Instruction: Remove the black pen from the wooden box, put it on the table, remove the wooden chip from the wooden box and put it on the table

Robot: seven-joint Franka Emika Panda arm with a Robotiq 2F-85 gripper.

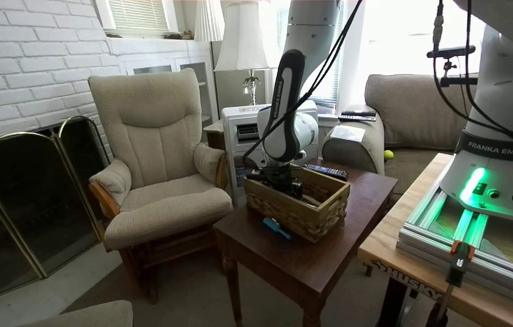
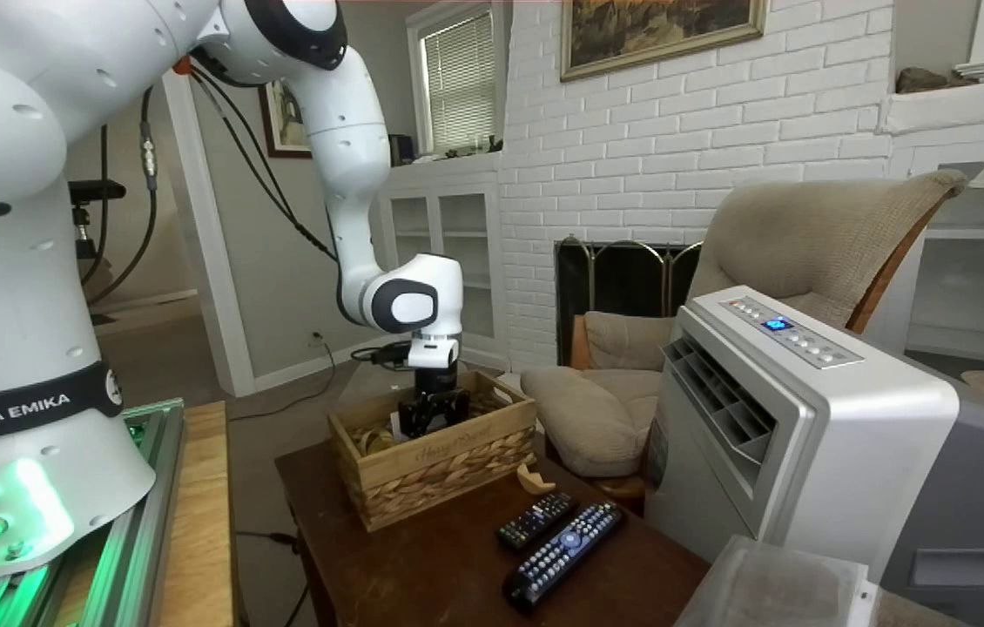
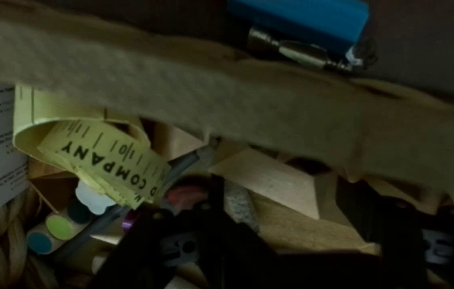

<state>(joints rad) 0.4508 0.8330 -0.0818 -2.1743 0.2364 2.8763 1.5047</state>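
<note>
Hand (image 3: 285, 198) points down inside the wooden box (image 2: 450, 455), jaws standing apart.

Gripper (image 3: 283, 190) is kinda sitting around 5 o'clock, jaws apart, pale block (image 3: 271, 180) showing between them. Box rim (image 3: 195, 86) is running 10 to 3, blue thingy (image 3: 307, 20) is lying past it at 1, yellow tape (image 3: 102, 148) is curling at 9.

Box (image 2: 444, 475) on table (image 2: 422, 566) (remotes (image 2: 563, 556) beside), tool (image 3: 283, 200) inside
</note>
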